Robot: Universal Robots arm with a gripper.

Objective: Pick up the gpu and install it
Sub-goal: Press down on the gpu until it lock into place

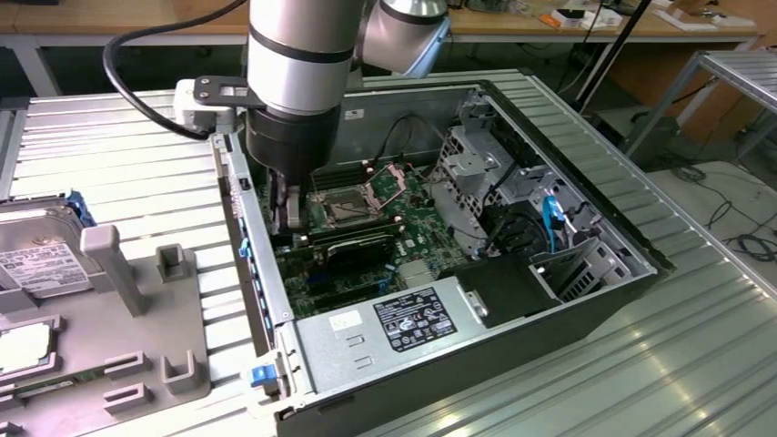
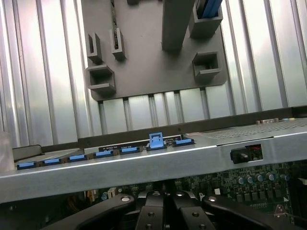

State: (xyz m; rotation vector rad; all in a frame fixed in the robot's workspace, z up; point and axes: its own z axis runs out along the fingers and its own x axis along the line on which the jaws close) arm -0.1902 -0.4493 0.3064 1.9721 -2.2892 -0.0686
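Ribbed metal tabletop (image 1: 122, 155) is stretching out under everything. A big open computer case (image 1: 570, 173) is lying on it with its side off, so the green board (image 1: 407, 196) inside is showing. A gray holder tray (image 1: 146, 300) is sitting on the exterior view's left, close beside the case, with a silver hard drive (image 1: 36, 264) in it.

I am reaching my arm (image 1: 297, 64) down into the case, close to its wall on the exterior view's left. The gpu (image 1: 358, 248) is lying low on the green board, and I think it is sitting in its slot. My gripper (image 1: 287, 214) is pointing down just beside that card's end. Its two fingers (image 2: 153, 215) are pressed tight together and are pinching nothing.

I think I am doing the putting-in step now, not the picking-up step. I cannot tell if my tip is touching the card. Any push here is going to need to be straight down and gentle, so the card is not tipping or bending.
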